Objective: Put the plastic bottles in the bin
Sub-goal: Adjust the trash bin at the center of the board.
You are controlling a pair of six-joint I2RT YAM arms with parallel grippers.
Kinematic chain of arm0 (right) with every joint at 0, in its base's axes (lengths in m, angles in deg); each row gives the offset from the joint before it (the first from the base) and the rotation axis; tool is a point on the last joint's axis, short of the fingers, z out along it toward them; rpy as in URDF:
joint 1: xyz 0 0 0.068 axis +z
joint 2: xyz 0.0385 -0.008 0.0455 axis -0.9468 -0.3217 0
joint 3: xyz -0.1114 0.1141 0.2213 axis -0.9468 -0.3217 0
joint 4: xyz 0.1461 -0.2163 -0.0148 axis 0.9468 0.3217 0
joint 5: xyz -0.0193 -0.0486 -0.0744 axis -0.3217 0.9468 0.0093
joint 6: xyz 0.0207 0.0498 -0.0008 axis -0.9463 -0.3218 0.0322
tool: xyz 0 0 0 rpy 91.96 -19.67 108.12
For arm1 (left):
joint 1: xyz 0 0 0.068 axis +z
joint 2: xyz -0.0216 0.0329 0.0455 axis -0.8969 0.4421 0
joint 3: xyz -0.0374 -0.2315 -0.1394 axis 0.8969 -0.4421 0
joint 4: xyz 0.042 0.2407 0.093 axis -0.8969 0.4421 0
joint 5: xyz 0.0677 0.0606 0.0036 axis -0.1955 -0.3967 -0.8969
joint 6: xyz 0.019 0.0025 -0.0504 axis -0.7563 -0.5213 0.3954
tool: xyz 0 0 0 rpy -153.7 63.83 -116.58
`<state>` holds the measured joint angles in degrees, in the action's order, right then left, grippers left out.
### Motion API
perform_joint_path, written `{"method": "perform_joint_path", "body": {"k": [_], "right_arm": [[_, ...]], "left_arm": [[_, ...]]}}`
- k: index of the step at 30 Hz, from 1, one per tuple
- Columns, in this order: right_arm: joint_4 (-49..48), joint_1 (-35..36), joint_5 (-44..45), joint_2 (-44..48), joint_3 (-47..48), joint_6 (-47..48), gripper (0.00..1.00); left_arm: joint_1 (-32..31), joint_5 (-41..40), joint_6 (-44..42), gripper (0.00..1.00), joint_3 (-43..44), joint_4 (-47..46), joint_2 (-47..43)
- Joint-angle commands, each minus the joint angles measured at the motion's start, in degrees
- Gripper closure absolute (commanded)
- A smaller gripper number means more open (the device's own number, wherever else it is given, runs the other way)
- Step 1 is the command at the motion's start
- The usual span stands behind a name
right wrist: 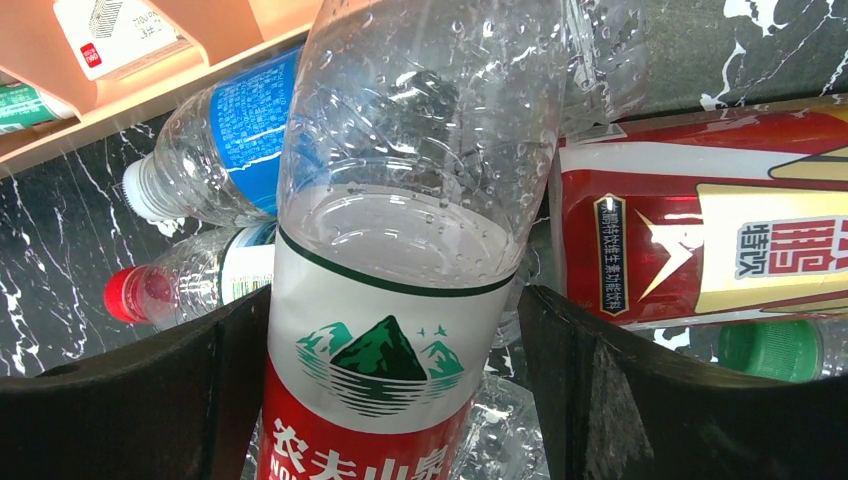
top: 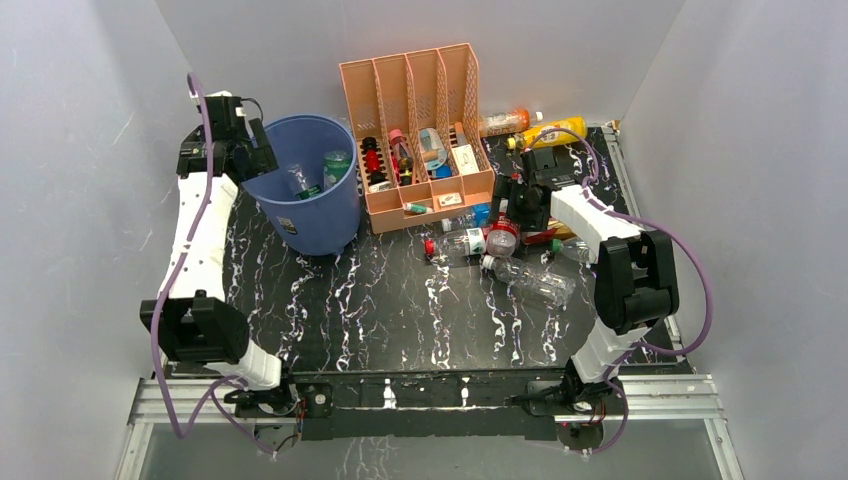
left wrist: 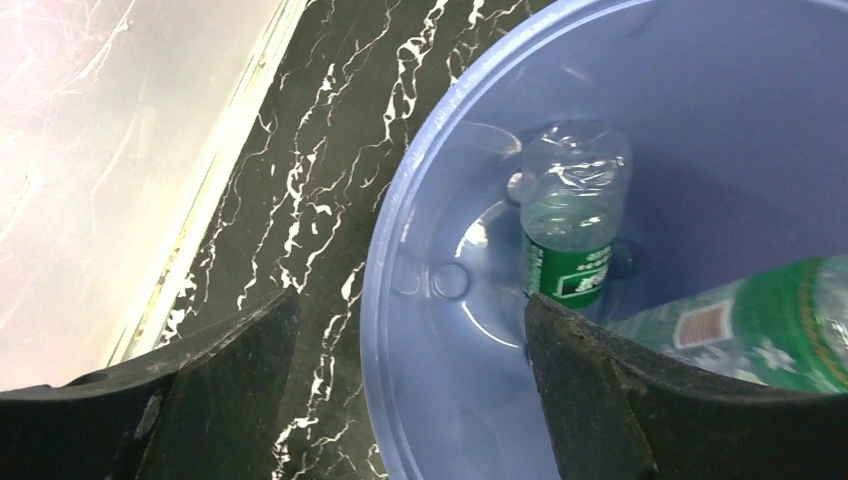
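Right claw [right wrist: 395, 310], spread apart, straddled the clear red-labelled plastic bottle [right wrist: 400, 150] lying twelve-to-six; left claw [left wrist: 410, 305] gaped, empty.

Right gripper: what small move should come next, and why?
Probably close the right gripper on the red-labelled bottle: it sits squarely between the wide-open fingers, so a squeeze should secure it before lifting.

bare table [top: 400, 310] between bin [top: 305, 215] and bottles [top: 528, 281]; peach rack [top: 410, 85] blocks behind them

Left arm [top: 195, 230] and right arm [top: 585, 215] extended, jaws apart.
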<state>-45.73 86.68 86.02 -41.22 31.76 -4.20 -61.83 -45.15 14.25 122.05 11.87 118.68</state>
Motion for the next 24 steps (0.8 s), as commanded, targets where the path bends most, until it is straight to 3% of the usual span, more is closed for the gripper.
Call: {"method": "perform_joint_path", "body": {"k": [1,6,13,24], "right_arm": [[-2.17,-0.15,-0.61,2.46,-0.01,0.36,0.02],[-2.2,-0.16,-1.14,1.98,0.1,0.36,0.02],[-2.43,-0.18,-1.53,2.23,-0.24,0.36,0.02],[-1.82,-0.19,-2.61,2.2,0.5,0.36,0.02]], "left_arm": [[1.36,-1.46,-0.64,0.24,-1.04,-1.42,1.38],[2.81,-2.03,-0.95,0.55,-2.02,-2.35,2.0],[4.83,-4.9,-1.81,0.82,-0.6,-1.93,1.91],[11.38,-7.56,-2.79,0.95,-2.1,-3.17,-0.22]]}}
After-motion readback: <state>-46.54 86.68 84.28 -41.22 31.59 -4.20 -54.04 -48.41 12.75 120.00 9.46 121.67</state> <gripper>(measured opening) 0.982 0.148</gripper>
